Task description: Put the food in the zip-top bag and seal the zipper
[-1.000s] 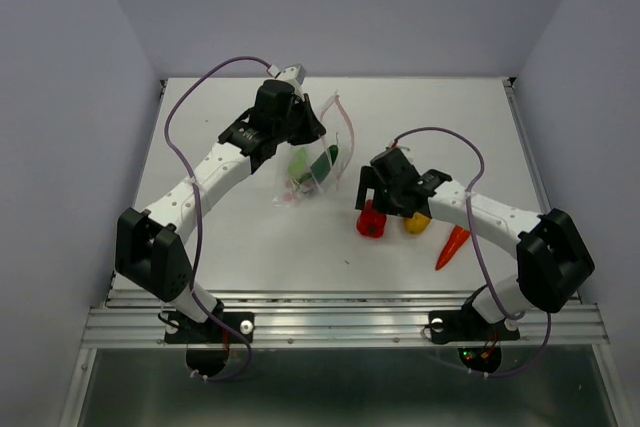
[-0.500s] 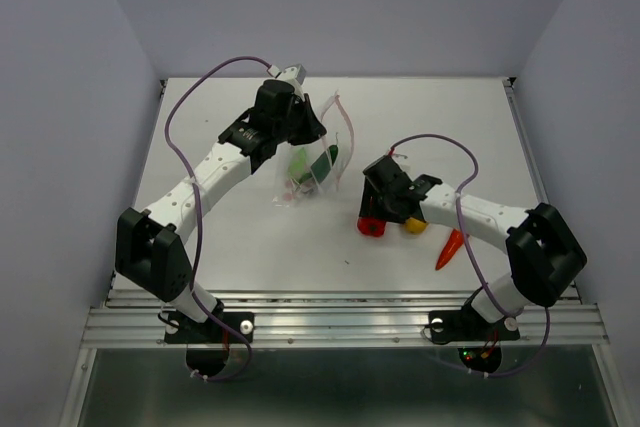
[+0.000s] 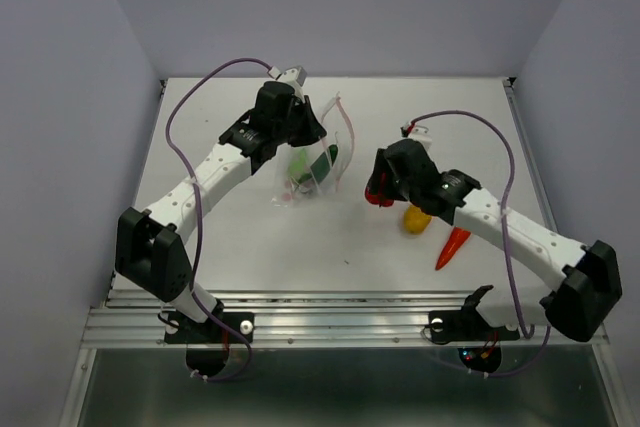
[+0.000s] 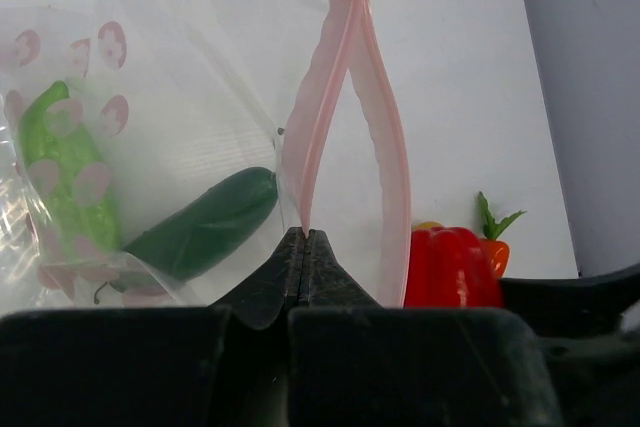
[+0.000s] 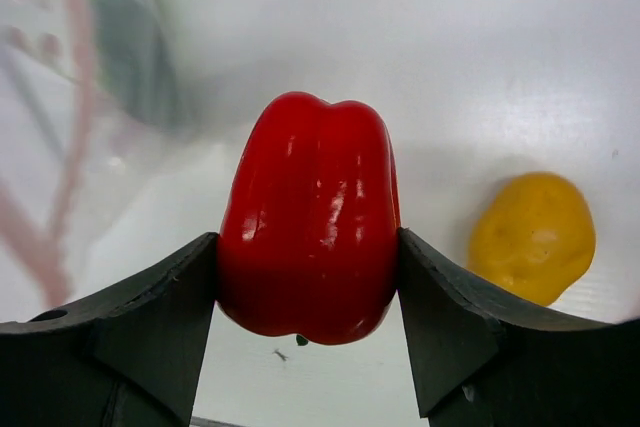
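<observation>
My left gripper (image 4: 305, 239) is shut on the pink zipper (image 4: 340, 127) strip of the clear zip-top bag (image 3: 318, 162), holding its mouth open. Inside the bag lie a dark green cucumber (image 4: 205, 223) and a light green pod (image 4: 62, 182). Between the fingers of my right gripper (image 5: 308, 277) sits the red bell pepper (image 5: 310, 232), gripped on both sides and lifted off the table to the right of the bag (image 3: 379, 190). A yellow-orange piece (image 3: 417, 219) and an orange carrot (image 3: 452, 246) lie on the table below the right arm.
The white table (image 3: 240, 237) ends in a metal rail at the near edge. Grey walls close in the left, right and back sides. Purple cables loop over both arms.
My right gripper closed on the red bell pepper on the table, then lifted it up and back toward the bag's mouth. The left gripper and bag stayed still.
</observation>
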Motion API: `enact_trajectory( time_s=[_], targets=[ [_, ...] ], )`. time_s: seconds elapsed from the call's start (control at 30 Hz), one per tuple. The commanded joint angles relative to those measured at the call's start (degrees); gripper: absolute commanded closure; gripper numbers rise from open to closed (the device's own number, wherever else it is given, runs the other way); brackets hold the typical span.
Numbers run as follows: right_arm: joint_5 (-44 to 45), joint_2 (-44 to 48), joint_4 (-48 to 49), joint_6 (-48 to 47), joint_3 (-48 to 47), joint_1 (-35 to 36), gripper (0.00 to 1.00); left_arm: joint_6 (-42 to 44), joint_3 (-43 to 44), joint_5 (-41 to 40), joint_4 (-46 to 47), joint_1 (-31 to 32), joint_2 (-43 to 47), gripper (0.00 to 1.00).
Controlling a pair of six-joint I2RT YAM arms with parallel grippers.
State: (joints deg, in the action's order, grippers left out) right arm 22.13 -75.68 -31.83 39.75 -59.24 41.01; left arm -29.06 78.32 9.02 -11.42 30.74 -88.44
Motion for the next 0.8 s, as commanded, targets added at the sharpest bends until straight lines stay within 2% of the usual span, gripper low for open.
enact_trajectory(
  time_s=[0.0,0.07,0.2,0.47,0.77],
  targets=[
    [-0.3,9.3,10.8,-10.0,-4.4,0.6,0.52,0.4,-0.1,0.8,2.6,0.0,1.3,1.00],
    [-6.4,10.0,16.8,-12.1,-4.7,0.6,0.52,0.4,-0.1,0.9,2.6,0.1,1.3,1.00],
    [-11.6,8.0,23.2,-15.6,-7.1,0.6,0.52,0.3,-0.2,0.9,2.6,0.0,1.5,1.00],
    [-11.7,-1.8,28.8,-19.4,-13.4,0.6,0.52,0.4,-0.3,0.6,2.5,0.1,2.2,1.00],
    [-9.0,-8.7,29.5,-21.9,-13.7,-0.7,0.51,0.7,-0.3,0.7,2.2,0.1,3.2,1.00]
  ],
)
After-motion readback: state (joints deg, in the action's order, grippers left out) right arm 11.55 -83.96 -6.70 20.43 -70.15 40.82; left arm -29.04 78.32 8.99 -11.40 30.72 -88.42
